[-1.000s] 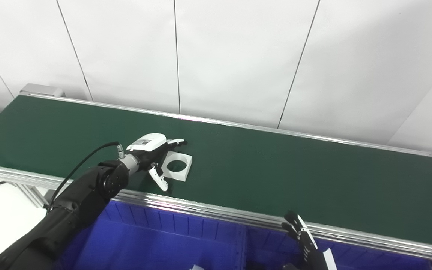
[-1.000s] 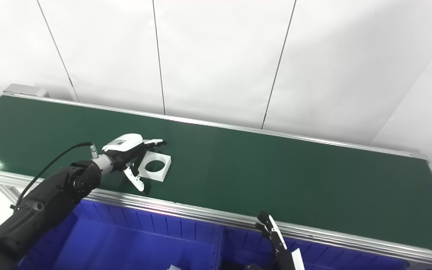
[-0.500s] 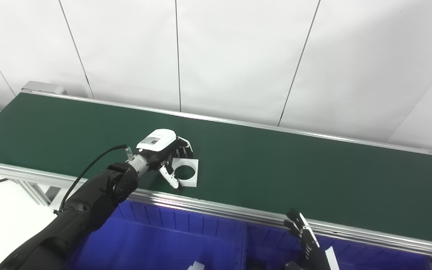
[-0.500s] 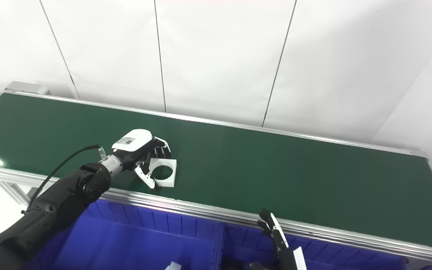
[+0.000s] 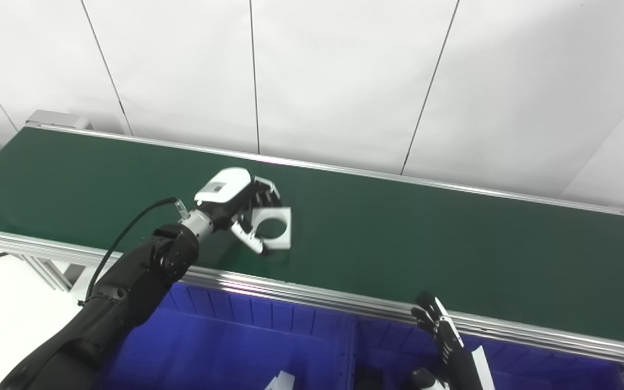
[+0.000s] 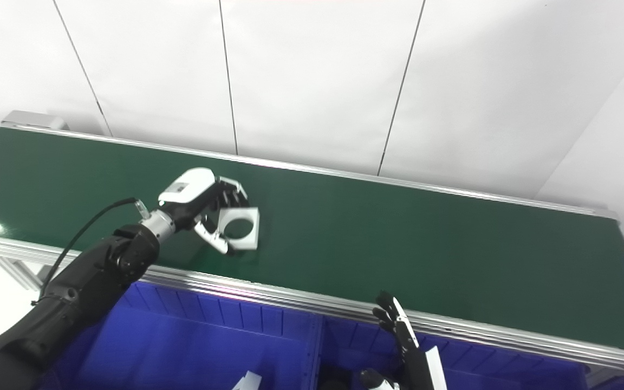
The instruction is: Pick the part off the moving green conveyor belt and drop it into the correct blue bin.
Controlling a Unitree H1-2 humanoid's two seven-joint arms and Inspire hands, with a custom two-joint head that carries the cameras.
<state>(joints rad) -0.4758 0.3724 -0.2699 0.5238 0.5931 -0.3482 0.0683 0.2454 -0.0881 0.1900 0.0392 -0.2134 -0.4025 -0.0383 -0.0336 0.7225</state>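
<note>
The part (image 5: 285, 229) is a white square plate with a big round hole. My left hand (image 5: 236, 203) is shut on its left side, fingers over the top edge and thumb under, holding it tilted just above the green conveyor belt (image 5: 398, 238). A faint shadow lies on the belt beneath it. My right hand (image 5: 444, 346) stands low at the bottom edge, over the blue bins, fingers straight and apart, holding nothing. The blue bin (image 5: 225, 346) lies below the belt's near rail.
An aluminium rail (image 5: 312, 295) runs along the belt's near edge, between belt and bins. A divider wall (image 5: 351, 346) splits the bins. A white piece (image 5: 280, 382) lies in the left bin. White wall panels stand behind the belt.
My left hand closed its fingers around the part, then lifted it off the belt and tilted it. The right hand stayed put. The camera shifted slightly.
</note>
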